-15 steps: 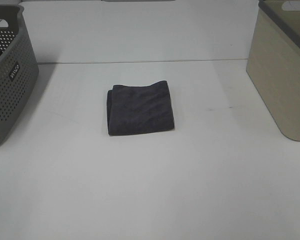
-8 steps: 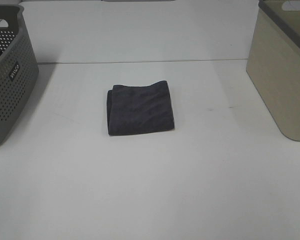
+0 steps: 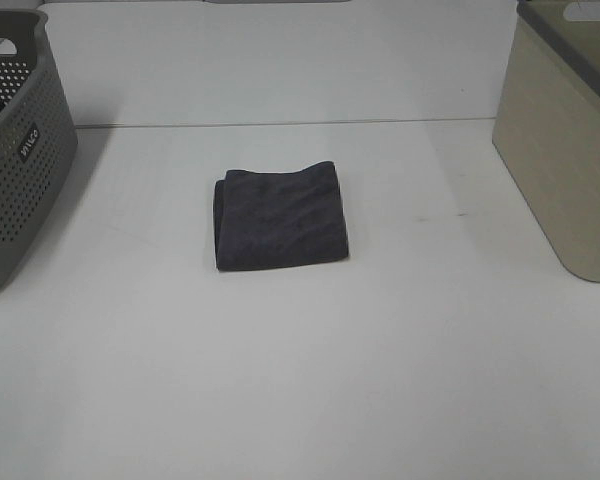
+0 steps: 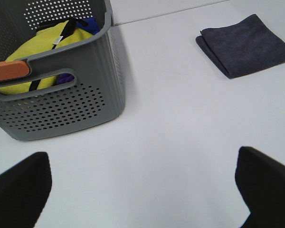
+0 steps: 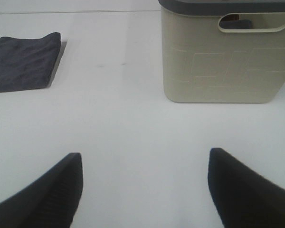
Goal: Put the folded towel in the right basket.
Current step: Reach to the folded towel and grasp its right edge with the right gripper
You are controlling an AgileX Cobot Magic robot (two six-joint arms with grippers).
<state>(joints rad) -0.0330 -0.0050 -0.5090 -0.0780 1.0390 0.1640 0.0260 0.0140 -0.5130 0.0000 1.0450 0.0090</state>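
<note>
Operator, your folded towel (image 3: 280, 218) lies flat on the white table (image 3: 300, 400), near the middle of the exterior high view. It is dark grey, roughly square, with its layered edges showing along its left side. It touches neither basket and neither arm.

The right basket (image 3: 565, 140) stands at the right edge of the table, well apart from the towel. It is beige with a dark grey rim. In the right wrist view you can see its handle slot (image 5: 254, 22) facing the camera. A dark shape shows through that slot; I cannot tell what it is.

The left basket (image 3: 15, 150) stands at the left edge, grey and perforated, with a small label on its side. The left wrist view shows a yellow cloth (image 4: 42, 52) and a blue item (image 4: 88, 23) inside it, and an orange piece (image 4: 8, 71) at its near rim.

Your left gripper (image 4: 142, 190) is released: its two dark fingers (image 4: 21, 190) stand wide apart over bare table, just beside the left basket and well short of the towel.

Your right gripper (image 5: 149, 187) is likewise released, its fingers (image 5: 247, 185) only partly open over bare table. The right basket is ahead of it, and the towel lies off to one side.

Neither gripper appears in the exterior high view.
</note>
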